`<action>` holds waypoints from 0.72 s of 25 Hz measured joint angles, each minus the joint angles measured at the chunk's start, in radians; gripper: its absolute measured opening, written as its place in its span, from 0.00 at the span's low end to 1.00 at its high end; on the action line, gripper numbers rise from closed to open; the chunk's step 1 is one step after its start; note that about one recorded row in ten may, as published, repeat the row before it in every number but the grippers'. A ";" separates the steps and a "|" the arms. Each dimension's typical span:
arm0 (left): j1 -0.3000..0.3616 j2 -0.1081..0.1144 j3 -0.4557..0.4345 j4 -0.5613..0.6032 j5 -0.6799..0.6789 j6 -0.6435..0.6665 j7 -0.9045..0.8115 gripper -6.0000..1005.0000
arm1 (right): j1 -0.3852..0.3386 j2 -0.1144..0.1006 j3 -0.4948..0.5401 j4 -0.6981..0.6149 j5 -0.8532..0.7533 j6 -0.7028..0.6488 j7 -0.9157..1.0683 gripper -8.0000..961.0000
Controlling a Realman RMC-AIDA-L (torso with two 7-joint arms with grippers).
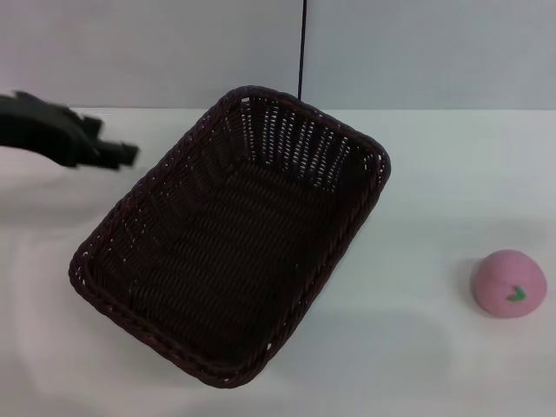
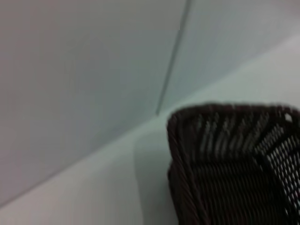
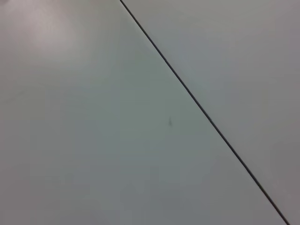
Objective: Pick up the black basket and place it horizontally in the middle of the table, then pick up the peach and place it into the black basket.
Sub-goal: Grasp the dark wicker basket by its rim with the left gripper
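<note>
Behind the work a pale wall with one thin dark seam is standing, and below it the table (image 1: 417, 174), white and plain, is filling the head view. On this surface the black basket (image 1: 230, 239) is lying near the middle, but it is not lying horizontally: its long axis is running on a diagonal, from the near-left corner up to the far-right corner. It is empty inside.

The peach (image 1: 509, 283) is sitting far on the right side, well apart from the basket, with its green leaf mark facing the camera.

The left gripper (image 1: 117, 155) is hovering at the left edge of the head view, above the table and just beside the far-left long side of the basket, not touching it. It is showing only as a dark blurred shape, but it is partly open. The left wrist view is showing one rounded corner of the basket (image 2: 234, 164) close by, with bare table beside it.

The right gripper is not appearing in any view; its wrist camera is showing only the wall and the seam.

My judgement is that the basket step is not finished, because the basket needs turning. The left arm is the nearer one for this, and the basket rim is lying to its right and a little toward the robot.
</note>
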 joint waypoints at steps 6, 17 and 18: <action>-0.018 -0.004 0.134 -0.005 0.076 -0.040 -0.060 0.65 | -0.002 0.000 0.001 0.002 0.002 0.013 -0.004 0.73; -0.028 -0.004 0.226 -0.143 0.119 -0.157 -0.072 0.65 | 0.012 -0.001 0.001 -0.003 -0.002 0.062 -0.011 0.73; -0.028 -0.004 0.226 -0.143 0.119 -0.157 -0.072 0.65 | 0.012 -0.001 0.001 -0.003 -0.002 0.068 -0.011 0.73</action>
